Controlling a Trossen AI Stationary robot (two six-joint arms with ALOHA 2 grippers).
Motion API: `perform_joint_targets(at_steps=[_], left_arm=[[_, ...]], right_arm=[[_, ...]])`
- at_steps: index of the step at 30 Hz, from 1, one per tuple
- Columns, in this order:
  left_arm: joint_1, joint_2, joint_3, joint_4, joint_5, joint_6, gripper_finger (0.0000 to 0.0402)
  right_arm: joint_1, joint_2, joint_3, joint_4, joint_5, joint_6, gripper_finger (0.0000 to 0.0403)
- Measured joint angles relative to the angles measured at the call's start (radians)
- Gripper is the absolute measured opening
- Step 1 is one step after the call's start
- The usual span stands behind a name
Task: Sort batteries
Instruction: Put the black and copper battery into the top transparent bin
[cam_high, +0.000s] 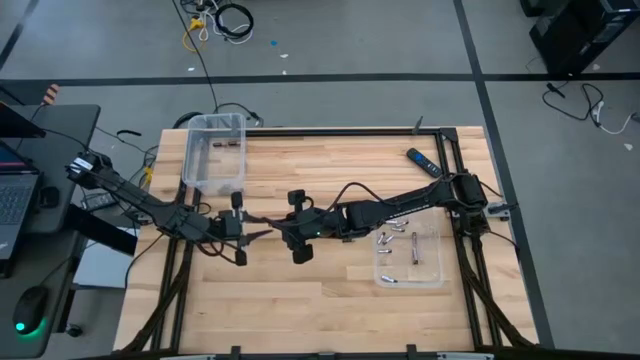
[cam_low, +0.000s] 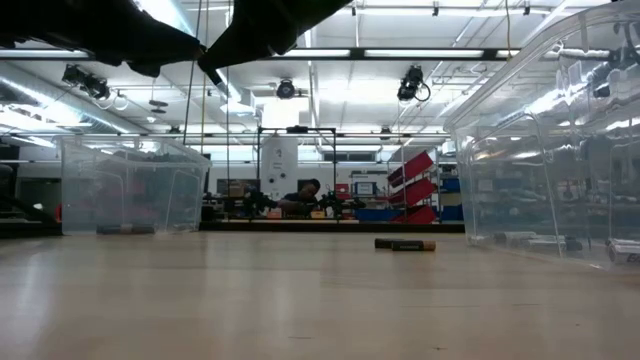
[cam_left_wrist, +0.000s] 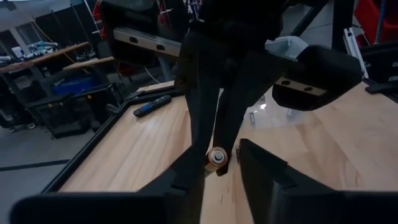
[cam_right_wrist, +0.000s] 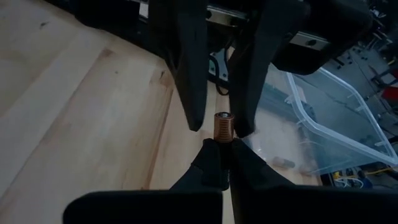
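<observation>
Above the middle of the table my two grippers meet tip to tip. My right gripper (cam_right_wrist: 219, 152) is shut on a small copper-coloured battery (cam_right_wrist: 224, 126). My left gripper (cam_left_wrist: 221, 174) is open, with one finger on either side of that battery (cam_left_wrist: 216, 158); a gap shows on at least one side. From above, my left gripper (cam_high: 252, 235) comes from the table's left and my right gripper (cam_high: 270, 236) from its right. Several more batteries lie in a clear tray (cam_high: 436, 278) at the right, and a couple lie in a clear bin (cam_high: 190, 160) at the far left. My right gripper pinches one end of the battery (cam_right_wrist: 222, 139) between its two fingertips. The fingers come roughly level from the table's right side and lie along the battery. Its free end (cam_right_wrist: 224, 117) sticks out past the fingertips toward my left gripper, well clear of the table.
A black-and-blue remote-like bar (cam_high: 422, 161) lies at the far right of the table. The two clear containers stand at the sides (cam_low: 130, 190) (cam_low: 560, 150). Bare wood lies along the near edge.
</observation>
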Motion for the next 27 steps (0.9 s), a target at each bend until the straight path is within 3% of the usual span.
perform_joint_targets(at_steps=[7,13,20,23,27], left_arm=[[0.000,0.000,0.000,-0.003,-0.004,0.021,0.0014],[0.000,0.000,0.000,0.008,-0.036,0.025,0.0008],[-0.002,0.000,0.037,-0.011,-0.074,0.026,0.0003],[-0.002,-0.004,0.085,-0.106,-0.138,0.010,0.0002],[-0.001,-0.037,0.194,-0.415,-0.258,-0.090,0.0002]], right_arm=[[0.000,0.000,0.000,-0.006,0.000,0.001,0.0000],[0.000,0.000,0.000,-0.004,0.000,0.019,0.0020],[0.014,-0.015,0.000,-0.031,0.051,0.041,0.0100],[0.016,-0.039,0.000,-0.124,0.093,0.087,0.0128],[0.015,-0.101,0.000,-0.307,0.135,0.197,0.0151]])
